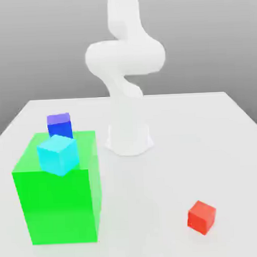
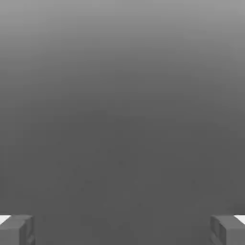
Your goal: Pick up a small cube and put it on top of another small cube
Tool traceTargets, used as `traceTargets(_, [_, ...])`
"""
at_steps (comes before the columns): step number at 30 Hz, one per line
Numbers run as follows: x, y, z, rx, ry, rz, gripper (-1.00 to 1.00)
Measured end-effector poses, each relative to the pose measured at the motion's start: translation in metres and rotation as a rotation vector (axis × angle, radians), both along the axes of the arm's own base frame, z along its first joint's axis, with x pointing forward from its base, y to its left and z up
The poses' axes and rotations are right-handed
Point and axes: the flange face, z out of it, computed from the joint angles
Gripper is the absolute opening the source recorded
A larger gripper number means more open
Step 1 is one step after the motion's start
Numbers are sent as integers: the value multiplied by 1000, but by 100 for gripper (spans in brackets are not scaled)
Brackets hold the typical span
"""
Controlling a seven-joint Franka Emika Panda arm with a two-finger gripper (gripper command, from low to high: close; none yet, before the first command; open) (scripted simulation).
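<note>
Gripper (image 2: 122,232) had its fingers (image 2: 16,229) spread wide apart, one at each side of the hand view, nothing between them. Past the fingertips there was just plain grey background, no block under or ahead of the hand.

In the exterior view the white arm (image 1: 125,57) rose from its base (image 1: 129,138) at the middle of the white table (image 1: 225,126) and ran up out of the top of the view, so all the blocks sat well below the hand and well apart from it.

Red cube (image 1: 202,217) sat alone on the table, toward the exterior view's right, near the front edge, touching nothing else.

Dark blue cube (image 1: 60,125) was on the exterior view's left, on top of the big green cube (image 1: 57,199), near its back edge. Cyan cube (image 1: 58,154) sat on top of the green one, just in front of the blue one.
</note>
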Motion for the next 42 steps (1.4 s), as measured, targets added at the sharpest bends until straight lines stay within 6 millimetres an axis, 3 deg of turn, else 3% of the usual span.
traceTargets(5, [52, 38, -99, -65, 153, 149, 0])
traceTargets(11, [77, 85, -223, -142, 325, 332, 0])
traceTargets(16, [69, 121, -326, -207, 466, 489, 0])
traceTargets(20, [42, 149, -406, -263, 576, 632, 0])
traceTargets(22, [26, 155, -444, -287, 631, 690, 0])
traceTargets(28, [13, 157, -521, -304, 675, 733, 0])
traceTargets(29, [12, 157, -532, -303, 675, 734, -100])
traceTargets(36, [12, 157, -534, -304, 676, 734, -100])
traceTargets(42, [15, 153, -477, -298, 678, 715, -100])
